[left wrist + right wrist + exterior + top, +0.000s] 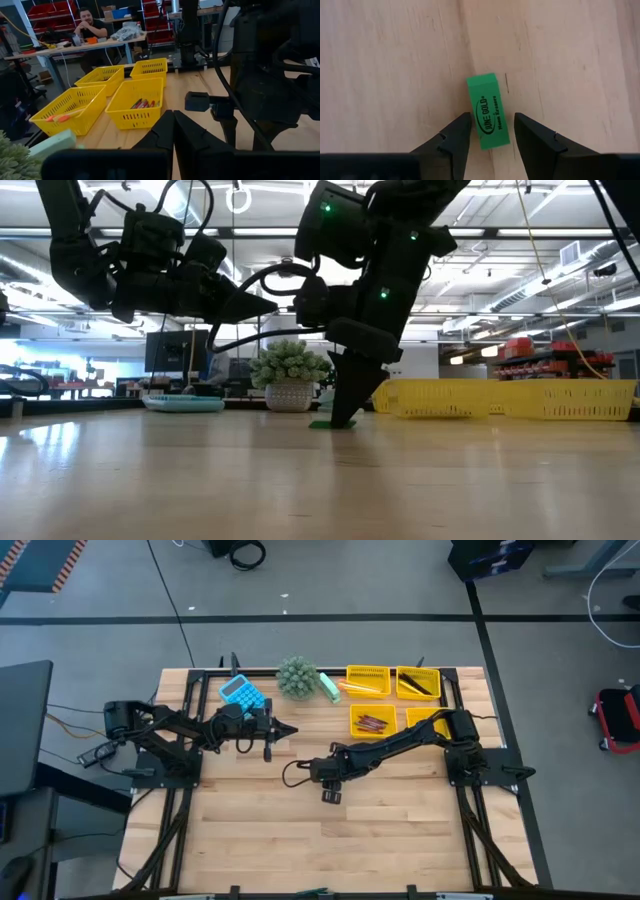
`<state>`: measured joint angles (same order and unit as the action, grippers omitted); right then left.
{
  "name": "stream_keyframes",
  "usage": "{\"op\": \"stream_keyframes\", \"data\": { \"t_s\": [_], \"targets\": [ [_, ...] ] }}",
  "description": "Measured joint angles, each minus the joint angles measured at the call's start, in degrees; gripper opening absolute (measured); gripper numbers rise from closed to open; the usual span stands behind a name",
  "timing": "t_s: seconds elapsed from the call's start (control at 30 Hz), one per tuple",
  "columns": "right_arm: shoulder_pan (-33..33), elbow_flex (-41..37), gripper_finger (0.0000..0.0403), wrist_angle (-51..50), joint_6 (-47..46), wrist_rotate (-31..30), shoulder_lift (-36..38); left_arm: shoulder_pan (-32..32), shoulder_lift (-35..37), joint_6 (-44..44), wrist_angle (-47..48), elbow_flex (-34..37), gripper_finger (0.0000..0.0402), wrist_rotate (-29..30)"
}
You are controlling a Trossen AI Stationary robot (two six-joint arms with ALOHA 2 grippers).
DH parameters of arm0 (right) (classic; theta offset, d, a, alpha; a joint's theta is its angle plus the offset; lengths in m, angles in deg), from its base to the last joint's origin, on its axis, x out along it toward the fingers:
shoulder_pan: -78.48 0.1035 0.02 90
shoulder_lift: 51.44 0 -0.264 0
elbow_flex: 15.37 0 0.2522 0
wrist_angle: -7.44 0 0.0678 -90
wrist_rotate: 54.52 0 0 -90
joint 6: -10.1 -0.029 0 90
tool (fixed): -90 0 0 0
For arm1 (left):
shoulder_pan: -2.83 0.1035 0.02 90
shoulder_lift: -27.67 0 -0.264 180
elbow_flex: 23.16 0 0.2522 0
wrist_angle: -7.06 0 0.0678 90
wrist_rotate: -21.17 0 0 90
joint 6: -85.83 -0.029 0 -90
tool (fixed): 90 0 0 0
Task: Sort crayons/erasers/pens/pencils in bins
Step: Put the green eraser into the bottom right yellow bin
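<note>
right gripper (491, 131) points straight down at the table (380, 60), fingers spread, green eraser (488, 111) lying flat between them; neither finger (454, 136) visibly touches it, small gap each side; nothing gripped; in the low view the fingertips sit at table level with the eraser (322, 423) a thin green sliver at their base.

left gripper (284, 729) hangs above the table on the left half, just below the blue calculator (241, 693), fingers pressed together, holding nothing.

four yellow bins (367, 681) sit in a two-by-two block at the far right of the table, well apart from the eraser; far-left bin holds orange pencils (62, 117); far-right bin (418, 684) holds dark pens; near-left bin (371, 721) holds reddish crayons (145, 104); fourth bin (424, 720) partly under the right arm, contents can't tell.

surface is pale wood planks on a black frame; potted plant (296, 677) and a pale green block (329, 687) beside the bins at the far edge; beyond, grey floor, red shelving, a person seated at a desk (90, 24).

right arm reaches from its base at the right edge diagonally to table centre, wrist bent down; left arm extends level from the left edge toward centre.
</note>
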<state>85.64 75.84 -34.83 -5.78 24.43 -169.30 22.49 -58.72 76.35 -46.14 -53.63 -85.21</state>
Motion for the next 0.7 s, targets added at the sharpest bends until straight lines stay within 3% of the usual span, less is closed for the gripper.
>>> {"op": "stream_keyframes", "data": {
  "t_s": [0.17, 0.37, 0.7],
  "targets": [
    [-0.3, -0.7, 0.0131, 0.7, 0.6, 1.8, 0.1, 0.0, 0.0, 0.2, 0.1, 0.0, 0.0024, 0.0],
    [-2.3, -2.5, 0.0107, 2.1, -0.4, 8.1, 0.3, 0.0, 0.0, 0.2, 0.9, 0.0, 0.0019, 0.0],
    [-3.0, -3.0, 0.0101, 1.1, 0.5, 7.4, 2.5, 0.0, 0.0, 0.3, 1.5, 0.0, 0.0021, 0.0]
  ]
}}
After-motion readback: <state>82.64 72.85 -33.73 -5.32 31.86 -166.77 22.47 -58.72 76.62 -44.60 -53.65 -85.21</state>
